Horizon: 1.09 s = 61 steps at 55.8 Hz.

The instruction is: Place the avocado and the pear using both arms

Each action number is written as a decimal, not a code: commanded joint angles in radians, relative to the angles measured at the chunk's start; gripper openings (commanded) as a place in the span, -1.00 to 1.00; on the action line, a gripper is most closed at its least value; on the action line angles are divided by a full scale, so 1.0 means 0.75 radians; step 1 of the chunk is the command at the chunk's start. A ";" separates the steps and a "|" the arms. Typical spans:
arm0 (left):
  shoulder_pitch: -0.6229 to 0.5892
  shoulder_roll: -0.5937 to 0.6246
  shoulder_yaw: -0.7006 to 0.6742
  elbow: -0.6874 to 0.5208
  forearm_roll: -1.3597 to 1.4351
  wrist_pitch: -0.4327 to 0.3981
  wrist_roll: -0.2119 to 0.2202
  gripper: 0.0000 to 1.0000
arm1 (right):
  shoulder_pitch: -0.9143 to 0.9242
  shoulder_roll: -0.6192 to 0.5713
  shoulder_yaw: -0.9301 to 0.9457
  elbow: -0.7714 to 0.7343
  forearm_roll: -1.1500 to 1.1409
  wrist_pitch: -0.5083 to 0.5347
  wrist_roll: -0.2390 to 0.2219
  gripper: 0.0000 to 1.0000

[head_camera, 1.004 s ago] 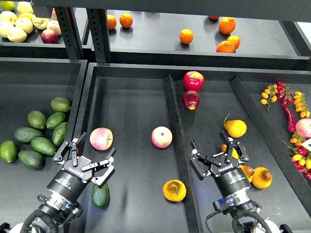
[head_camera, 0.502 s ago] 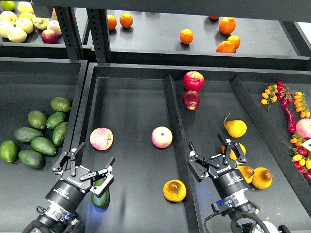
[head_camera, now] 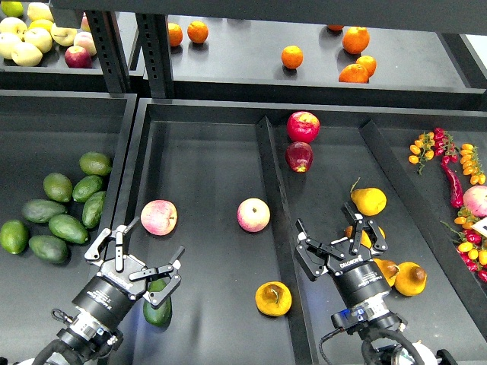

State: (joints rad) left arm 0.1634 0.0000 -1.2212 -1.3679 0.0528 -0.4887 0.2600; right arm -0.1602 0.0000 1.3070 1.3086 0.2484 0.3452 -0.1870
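Observation:
The avocado (head_camera: 157, 308) is dark green and lies in the middle tray near the front, partly under my left gripper's right finger. My left gripper (head_camera: 139, 257) is open and empty, just above and left of it. The pear (head_camera: 273, 298) is squat and orange-yellow with a dark patch. It lies in the same tray beside the divider. My right gripper (head_camera: 342, 237) is open and empty, in the right compartment, to the right of and above the pear, over a yellow pear.
Two pink apples (head_camera: 158, 217) (head_camera: 253, 214) lie in the middle tray. Several green avocados (head_camera: 67, 228) fill the left tray. Yellow pears (head_camera: 368, 201) and red apples (head_camera: 302, 126) lie in the right compartment. Oranges (head_camera: 354, 72) sit on the back shelf. A divider (head_camera: 275, 228) splits the tray.
My left gripper shifted slightly at the same height, still partly covering the avocado. My right gripper shifted only slightly. The fruit has not moved.

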 commanded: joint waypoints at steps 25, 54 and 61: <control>-0.477 0.319 0.090 -0.013 0.310 0.000 0.267 0.99 | 0.187 0.000 0.092 -0.008 0.021 -0.200 0.004 0.99; -1.349 0.822 0.896 -0.015 0.461 0.000 0.305 0.99 | 0.510 0.000 0.215 -0.074 0.018 -0.507 0.010 0.99; -1.531 0.849 1.102 -0.013 0.463 0.000 0.305 0.99 | 0.549 0.000 0.227 -0.117 0.018 -0.507 0.010 0.99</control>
State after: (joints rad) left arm -0.8671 0.6167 -0.5266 -1.3805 0.3971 -0.4887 0.4891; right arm 0.2260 0.0000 1.4695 1.2470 0.2623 -0.0335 -0.1796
